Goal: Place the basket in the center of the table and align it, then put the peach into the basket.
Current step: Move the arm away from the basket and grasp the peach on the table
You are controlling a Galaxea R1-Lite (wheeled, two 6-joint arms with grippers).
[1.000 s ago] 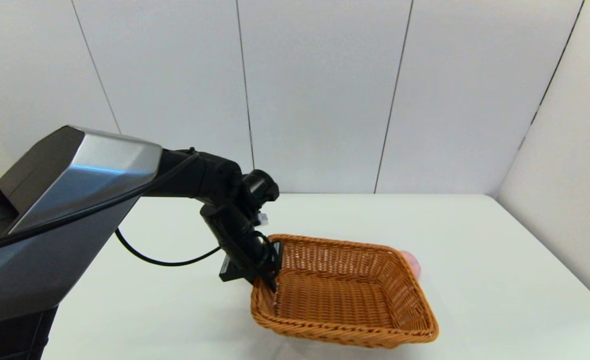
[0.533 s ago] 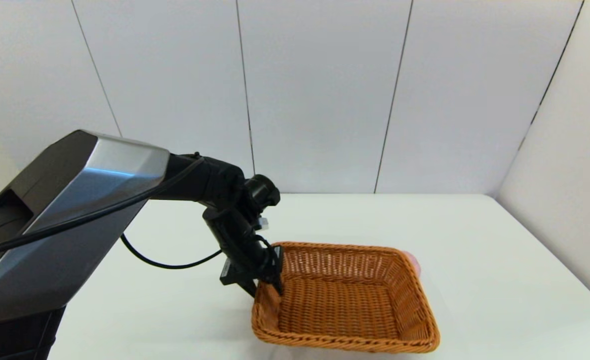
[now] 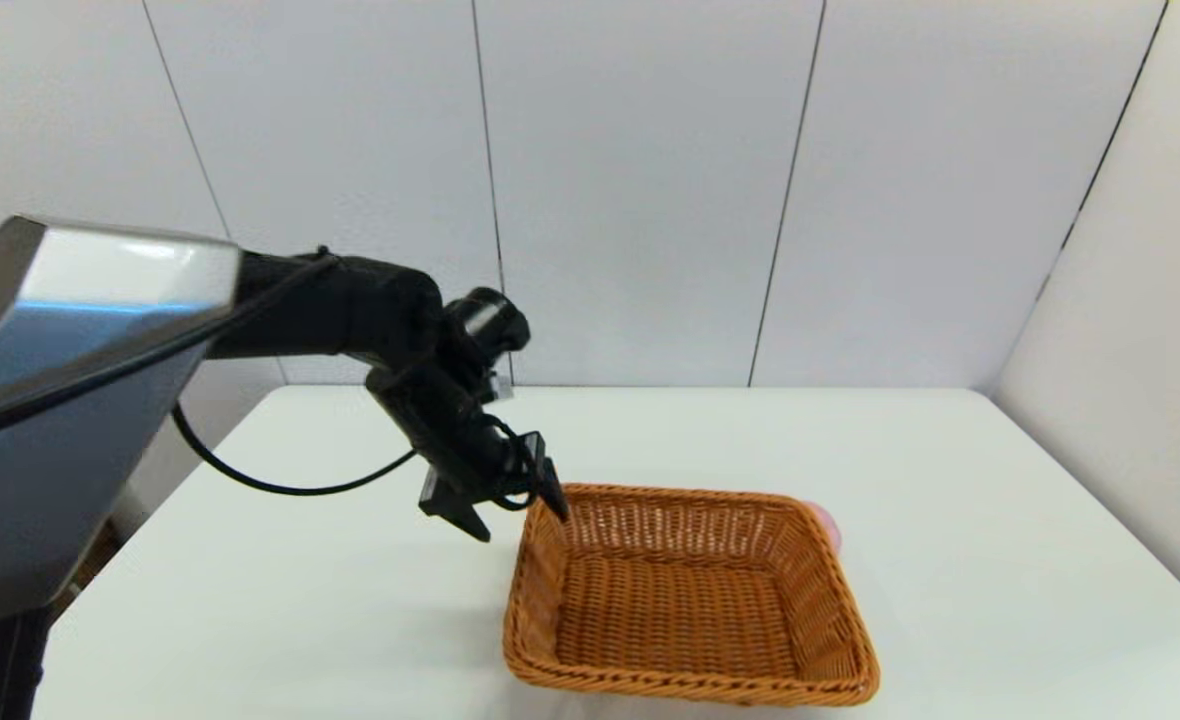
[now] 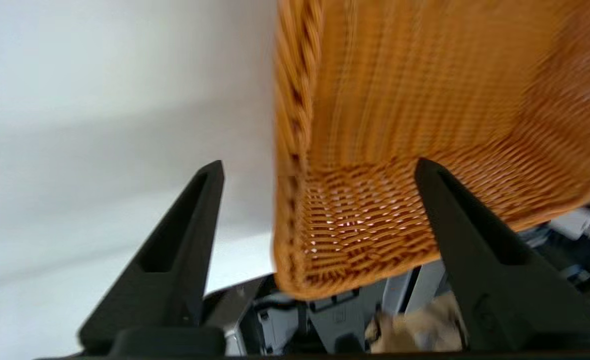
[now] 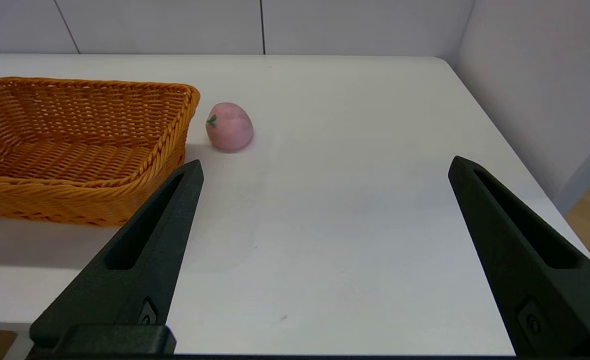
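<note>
Clear the left gripper (image 3: 515, 500), fingers apart, off the basket (image 3: 690, 600) rim; keep the right gripper (image 5: 325, 170) (spread wide) still, away from the peach (image 5: 229, 126).

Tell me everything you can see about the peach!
The peach is small, round and pink, with a crease and a tiny green leaf mark on one side. It looks smooth, like a toy. It sits on the white table, just outside the basket near a corner, not inside it. No gripper touches it. From the head view the basket hides most of it.
</note>
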